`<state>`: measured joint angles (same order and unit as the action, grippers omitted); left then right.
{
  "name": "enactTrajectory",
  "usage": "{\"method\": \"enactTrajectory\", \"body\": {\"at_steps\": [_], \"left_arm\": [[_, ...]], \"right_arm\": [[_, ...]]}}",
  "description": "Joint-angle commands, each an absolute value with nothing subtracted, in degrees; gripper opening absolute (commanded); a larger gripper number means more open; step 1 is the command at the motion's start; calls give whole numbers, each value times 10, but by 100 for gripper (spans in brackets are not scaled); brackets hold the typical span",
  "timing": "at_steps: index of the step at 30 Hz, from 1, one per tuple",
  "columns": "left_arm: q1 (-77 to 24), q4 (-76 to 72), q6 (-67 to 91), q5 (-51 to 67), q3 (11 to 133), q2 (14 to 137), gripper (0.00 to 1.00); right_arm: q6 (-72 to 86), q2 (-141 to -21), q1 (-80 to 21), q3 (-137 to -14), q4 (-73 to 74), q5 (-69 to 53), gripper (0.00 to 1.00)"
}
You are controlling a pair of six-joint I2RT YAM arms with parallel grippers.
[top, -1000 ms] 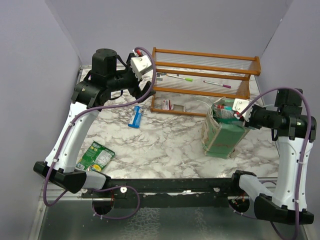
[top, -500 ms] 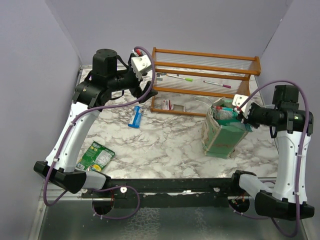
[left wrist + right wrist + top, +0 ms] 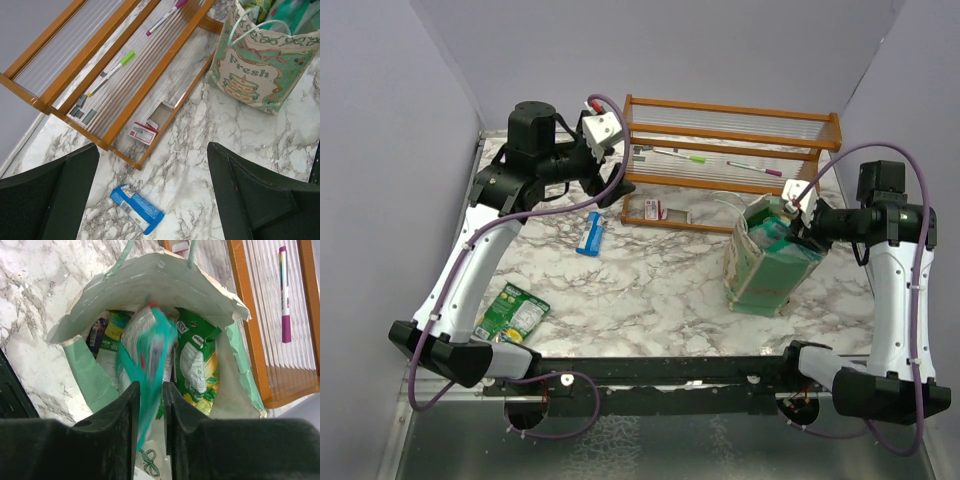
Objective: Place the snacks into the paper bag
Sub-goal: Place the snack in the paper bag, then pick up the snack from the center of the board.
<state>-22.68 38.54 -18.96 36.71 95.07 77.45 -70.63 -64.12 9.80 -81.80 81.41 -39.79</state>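
Note:
The pale-green paper bag (image 3: 763, 272) stands upright at the right, in front of the rack; it also shows in the left wrist view (image 3: 257, 67). My right gripper (image 3: 791, 222) is just above its open mouth, starting to open on a teal packet (image 3: 145, 357) that hangs into the bag (image 3: 165, 277). Green-and-yellow packets (image 3: 197, 362) and a purple one lie inside. My left gripper (image 3: 608, 188) is open and empty, high above a blue bar wrapper (image 3: 590, 233) (image 3: 136, 208). A green-and-yellow packet (image 3: 512, 313) lies at the front left. A small red-and-white packet (image 3: 142, 133) lies in the rack's lower tray.
A brown wooden slatted rack (image 3: 725, 150) spans the back, with a green marker (image 3: 680, 155) and a pink marker (image 3: 755, 168) on it. Purple walls close in on the left, back and right.
My right gripper has moved slightly down over the bag's mouth with the teal packet in it. The left arm has hardly moved.

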Motion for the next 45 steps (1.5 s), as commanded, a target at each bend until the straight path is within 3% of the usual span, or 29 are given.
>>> {"method": "enactTrajectory", "body": {"at_steps": [1,15,19,24,36,45], "left_arm": [[-211,361,-179,387,938,748,92],[-195,348,-167,368,884,711,92],[-183,341,-151,328,850,696,92],[-151,322,-114,260,796,676,93],[-85,406,-121,147,732,683,96],[29,533,-242,183,707,720,97]], "right_arm": [[-681,-649,94,-837,807,-438,28],[-563,-672,93,-858,793,-445,61],[-479,-670,93,-850,761,-458,86],[-403,-686,92,-872,715,-491,98],[-294,-673,92,-873,612,-503,99],[-293,-625,92,-842,609,-485,99]]}}
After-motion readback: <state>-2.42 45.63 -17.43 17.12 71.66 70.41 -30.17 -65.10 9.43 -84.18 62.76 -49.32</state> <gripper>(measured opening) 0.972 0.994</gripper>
